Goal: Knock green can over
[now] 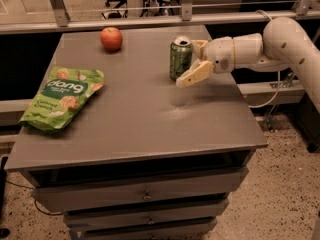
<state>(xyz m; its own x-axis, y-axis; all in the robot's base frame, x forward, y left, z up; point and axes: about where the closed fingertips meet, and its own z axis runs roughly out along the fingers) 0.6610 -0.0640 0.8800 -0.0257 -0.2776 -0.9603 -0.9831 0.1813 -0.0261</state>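
Just left of the gripper [188, 64] — its fingers [193, 75] spread — green can [179, 58] upright.

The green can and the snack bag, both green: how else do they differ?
The can stands upright; the bag lies flat. The can is a metal cylinder with a silver top; the bag carries white lettering. The open claw sits right beside the can, far from the bag near the table's left edge. Both are green and rest on the table.
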